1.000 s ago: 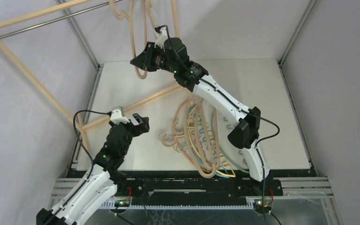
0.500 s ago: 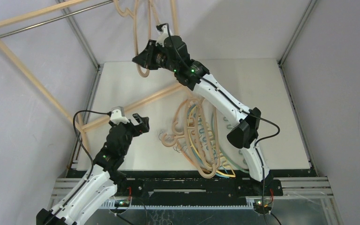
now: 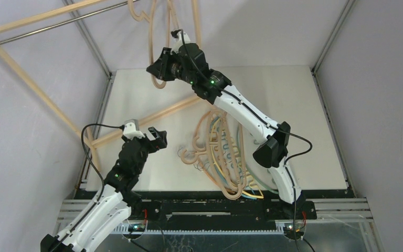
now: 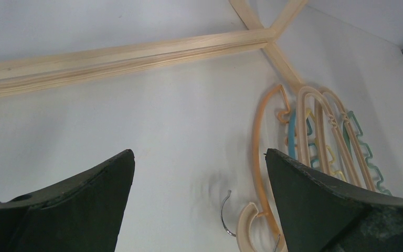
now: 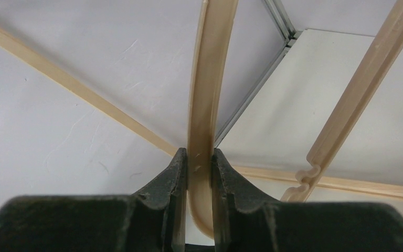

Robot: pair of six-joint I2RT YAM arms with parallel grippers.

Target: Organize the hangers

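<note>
Compared with a second ago, the right arm has hardly moved. Its right gripper [image 3: 157, 65] carries the wooden hanger [image 3: 150, 42] at about the same height. The left arm has not moved. The pile of hangers [image 3: 223, 152] lies as before on the table [image 3: 304, 115], in front of the right arm's base.

The overhead view shows the held hanger rising past the top edge, near the rack's wooden frame [image 3: 31, 79] and metal rail [image 3: 57, 23]. It does not show how the fingers stand. The right wrist view does: the right gripper [image 5: 199, 157] is narrow, both fingers pressed flat on the hanger's curved arm [image 5: 207, 79]. A second, notched wooden arm [image 5: 346, 105] slants to the right; I cannot tell whether it belongs to the same hanger.

The left wrist view shows the left gripper [image 4: 199, 163] spread wide with nothing between the fingers, above bare table. Beyond it lie the pile's [image 4: 320, 136] orange, teal, yellow and wooden hangers, a small metal hook [image 4: 224, 212] and a frame bar [image 4: 126, 52].
</note>
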